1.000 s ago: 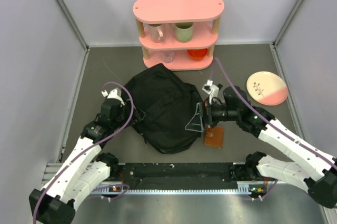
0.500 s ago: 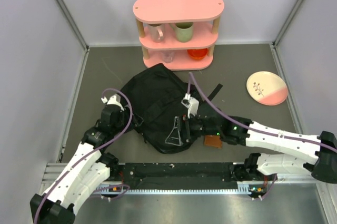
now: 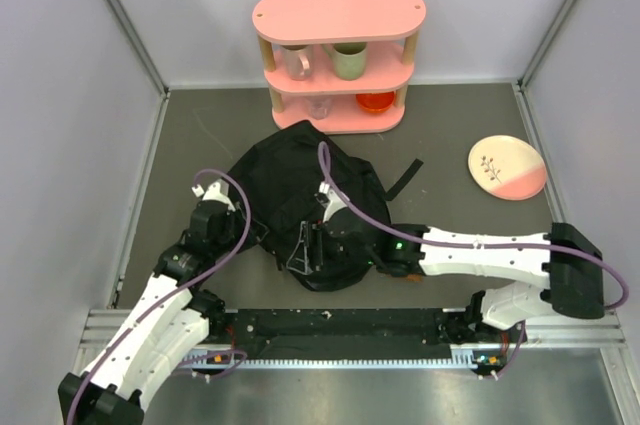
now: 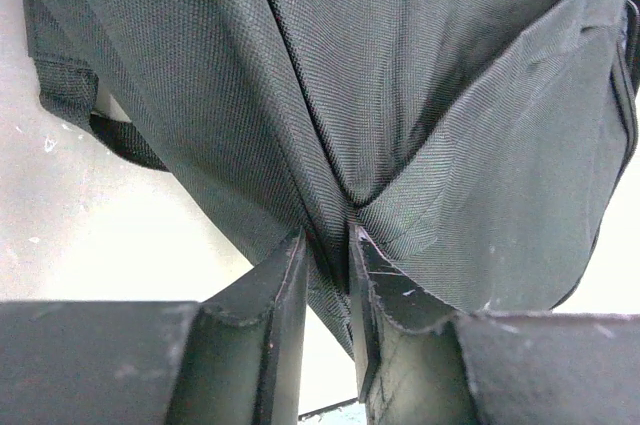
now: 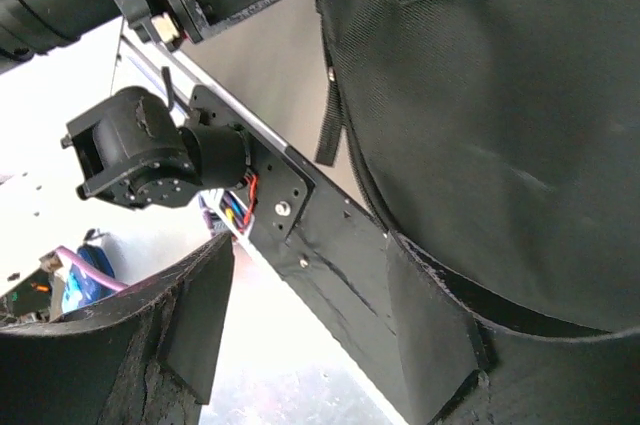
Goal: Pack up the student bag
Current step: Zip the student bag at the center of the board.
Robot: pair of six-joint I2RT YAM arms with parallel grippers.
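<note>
Between left pincer [image 4: 327, 245] jaws: bag [image 4: 420, 95] fold, clenched tight. Beside right pincer [image 5: 308, 245], spread and empty, bag flank lies on table [image 3: 480, 115]. Hold fold taut, high; right should take an edge, not loose cloth.

site: robotics lab cell | cues: plain grey walls [image 3: 60, 145]; aluminium base rail [image 3: 340, 363]; bolted left arm [image 3: 150, 310], right arm [image 3: 480, 253]

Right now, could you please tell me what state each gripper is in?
Left gripper: closed on a fold of the student bag.
Right gripper: open, holding nothing.
</note>
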